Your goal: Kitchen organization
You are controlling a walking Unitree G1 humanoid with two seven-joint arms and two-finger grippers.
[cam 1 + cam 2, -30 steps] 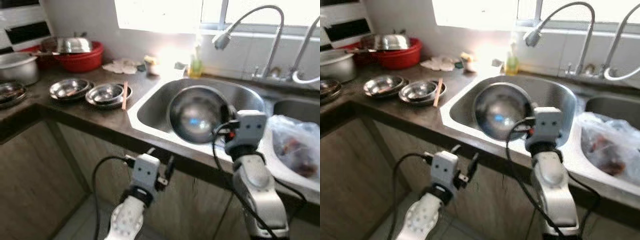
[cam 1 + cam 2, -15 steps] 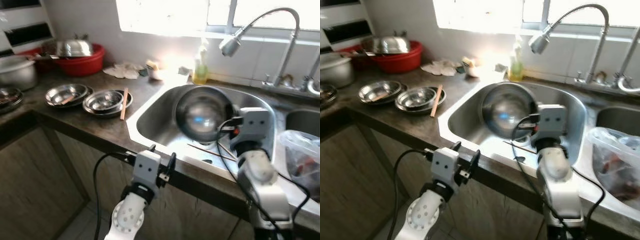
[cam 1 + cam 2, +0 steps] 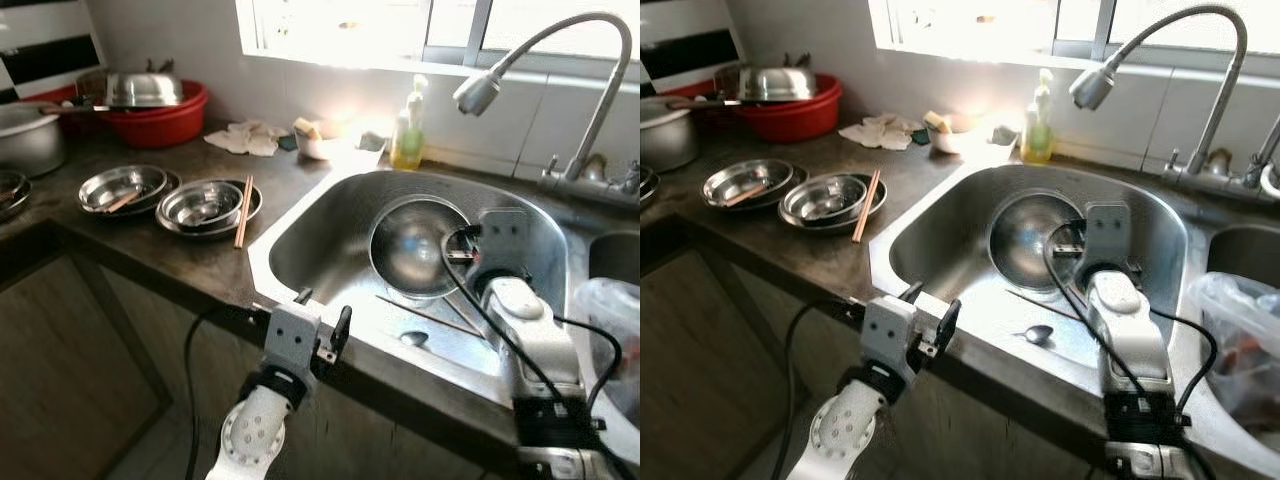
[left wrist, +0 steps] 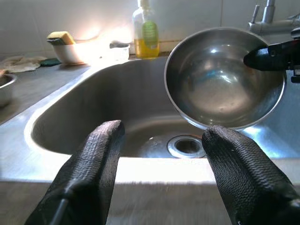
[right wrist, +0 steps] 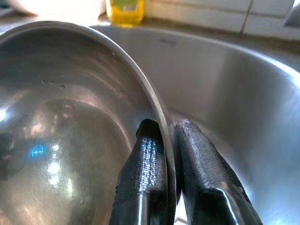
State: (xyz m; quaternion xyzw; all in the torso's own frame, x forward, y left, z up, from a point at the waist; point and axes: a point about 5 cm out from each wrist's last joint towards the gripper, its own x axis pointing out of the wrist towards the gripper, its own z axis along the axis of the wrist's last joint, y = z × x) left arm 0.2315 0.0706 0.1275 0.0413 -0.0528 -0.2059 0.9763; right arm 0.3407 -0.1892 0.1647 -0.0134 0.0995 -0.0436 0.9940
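My right gripper [image 3: 462,256] is shut on the rim of a shiny steel bowl [image 3: 415,245] and holds it tilted on edge inside the sink basin [image 3: 310,240]. In the right wrist view the two fingers [image 5: 150,154] pinch the rim, one inside and one outside the bowl [image 5: 70,117]. My left gripper [image 3: 322,310] stands open and empty at the sink's front edge, facing the bowl [image 4: 220,79]. Two more steel bowls [image 3: 203,205] [image 3: 122,187] sit on the dark counter to the left, with chopsticks [image 3: 243,210] lying across one.
A spoon [image 3: 1037,333] and a thin stick [image 3: 430,315] lie on the sink floor. A faucet head [image 3: 480,90] hangs above the basin, with a soap bottle [image 3: 408,135] behind. A red basin [image 3: 160,105] and a pot [image 3: 30,135] stand far left, a plastic bag [image 3: 610,310] at right.
My right arm has reached forward and down, carrying the bowl from above the sink's front edge deeper into the basin. The camera has shifted too. The left gripper stays open.
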